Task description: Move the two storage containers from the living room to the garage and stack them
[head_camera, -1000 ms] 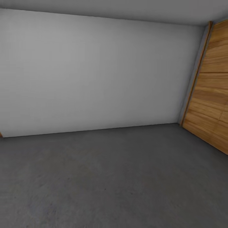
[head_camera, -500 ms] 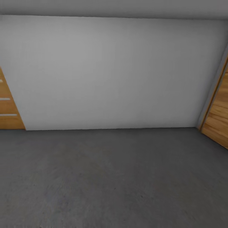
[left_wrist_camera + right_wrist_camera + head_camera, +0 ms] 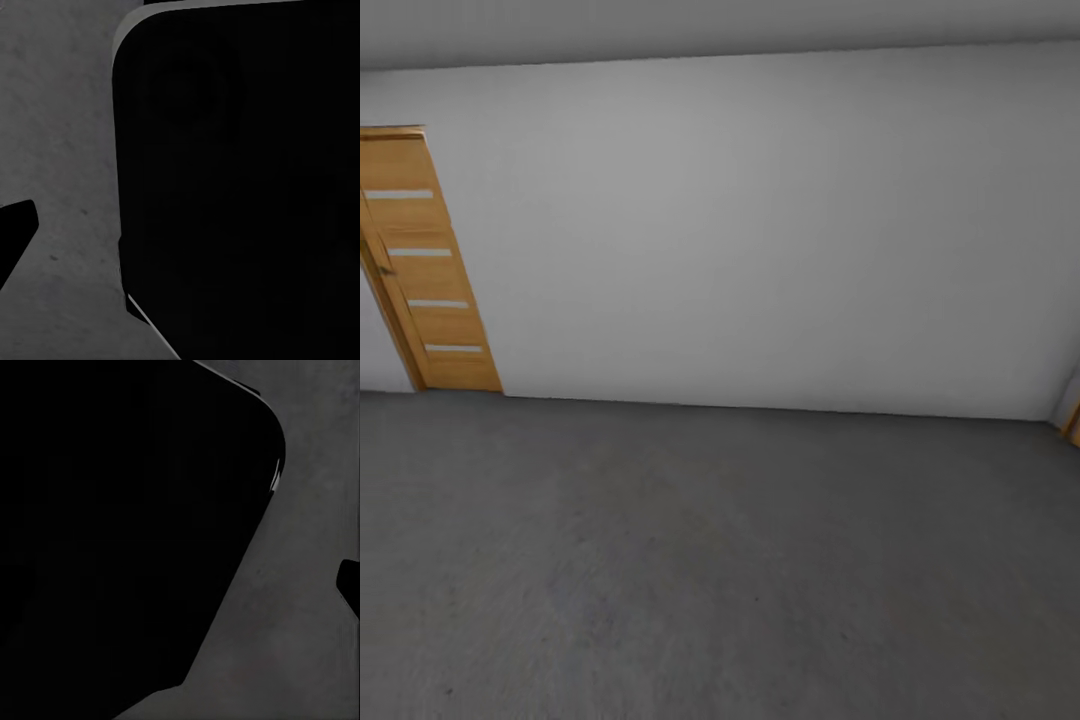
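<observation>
I am in the garage, facing a plain grey-white wall (image 3: pixel 760 230) across the dark grey concrete floor (image 3: pixel 720 560). The two storage containers are out of view. In the left wrist view a dark fingertip (image 3: pixel 13 236) juts in at the edge over the floor (image 3: pixel 60 112), beside a big black part of the robot (image 3: pixel 240 180). The right wrist view has a dark fingertip (image 3: pixel 349 585) at its edge, the floor (image 3: pixel 300 645) and another black robot part (image 3: pixel 112 525). Nothing shows between the fingers, and I cannot tell how the jaws stand.
A narrow wooden door (image 3: pixel 430 260) with pale horizontal strips stands in the wall at the far left. A sliver of wooden frame (image 3: pixel 1072 420) shows at the right edge. Open concrete stretches from me to the wall.
The head view has swung to the left: the wide plank door has slid out at the right and the narrow door has come in at the left. The camera turned, not the things.
</observation>
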